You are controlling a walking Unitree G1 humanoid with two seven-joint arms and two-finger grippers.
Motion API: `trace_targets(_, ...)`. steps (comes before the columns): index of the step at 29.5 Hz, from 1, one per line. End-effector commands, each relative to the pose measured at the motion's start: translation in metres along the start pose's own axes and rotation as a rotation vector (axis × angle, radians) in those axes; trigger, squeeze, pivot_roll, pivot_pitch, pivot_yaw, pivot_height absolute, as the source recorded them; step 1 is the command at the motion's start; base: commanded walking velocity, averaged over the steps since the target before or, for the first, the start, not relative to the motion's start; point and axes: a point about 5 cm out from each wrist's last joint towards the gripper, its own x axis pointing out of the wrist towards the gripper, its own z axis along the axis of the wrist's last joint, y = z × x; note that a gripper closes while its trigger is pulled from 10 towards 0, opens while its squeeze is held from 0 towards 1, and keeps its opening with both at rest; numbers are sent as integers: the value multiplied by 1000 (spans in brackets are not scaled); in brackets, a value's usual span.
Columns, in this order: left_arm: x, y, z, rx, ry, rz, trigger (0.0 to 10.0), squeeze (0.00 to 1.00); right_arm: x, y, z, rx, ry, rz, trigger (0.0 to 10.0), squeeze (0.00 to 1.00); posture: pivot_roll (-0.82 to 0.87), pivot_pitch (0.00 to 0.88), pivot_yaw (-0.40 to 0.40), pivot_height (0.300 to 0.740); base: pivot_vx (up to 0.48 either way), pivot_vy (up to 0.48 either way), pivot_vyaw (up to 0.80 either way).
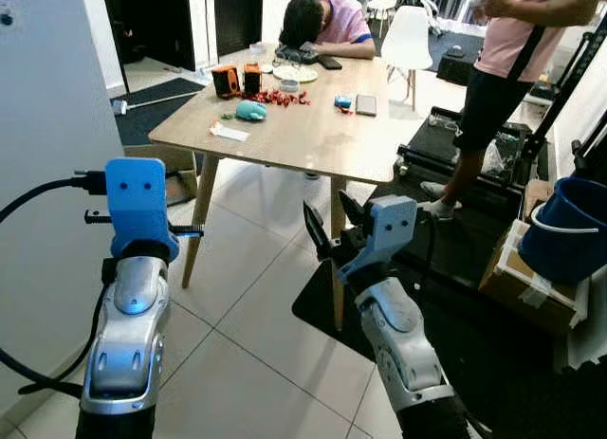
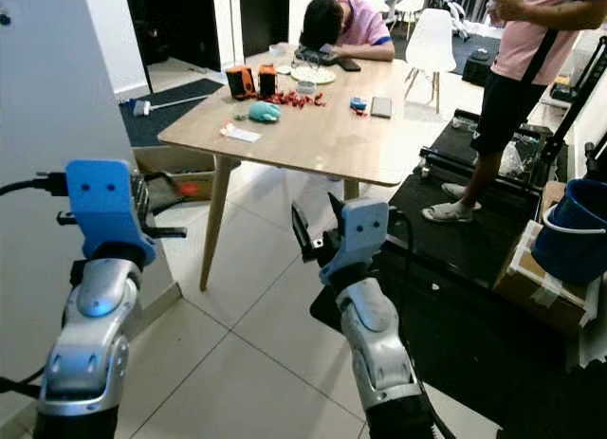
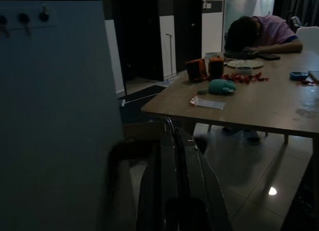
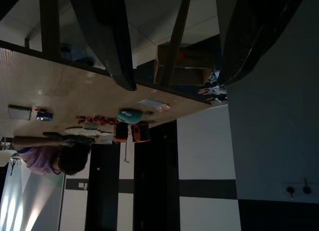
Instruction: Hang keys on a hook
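Three dark hooks [image 3: 22, 17] sit on a pale rail high on the grey wall panel [image 1: 43, 126] to my left; two of them [image 4: 297, 190] appear in the right wrist view. My left gripper [image 3: 172, 136] is raised in front of that panel, below the hooks and apart from them. Its fingers [image 3: 199, 186] are shut on the keys, of which a thin metal ring [image 3: 168, 123] sticks out at the tips. The left wrist's blue block [image 1: 137, 204] hides the fingers from the head. My right gripper [image 1: 332, 221] is held at mid height before the table, open and empty.
A wooden table [image 1: 313, 136] with small items stands ahead, and a person [image 1: 327, 24] rests their head on it. Another person [image 1: 517, 69] stands at the right on a black mat [image 1: 474, 249]. A blue bucket [image 1: 569, 230] sits on a cardboard box [image 1: 531, 287].
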Motion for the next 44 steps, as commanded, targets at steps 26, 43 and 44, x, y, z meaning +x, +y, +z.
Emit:
trace_targets(26,-23,-28,-10,-57,5,-282,10000,0,-7,-13,-8,-61,42,-34,10000,0,170,121,-46,740,0,0,0)
trace_targets(43,-79,-60,-53,42,109,-536,10000,0,-30,-68,-20,-191,135,-177,10000,0,134,161,-13,740,0,0,0)
trace_targets(44,-79,-60,-53,42,109,-536,10000,0,-30,-68,-20,-191,135,-177,10000,0,134,161,-13,740,0,0,0)
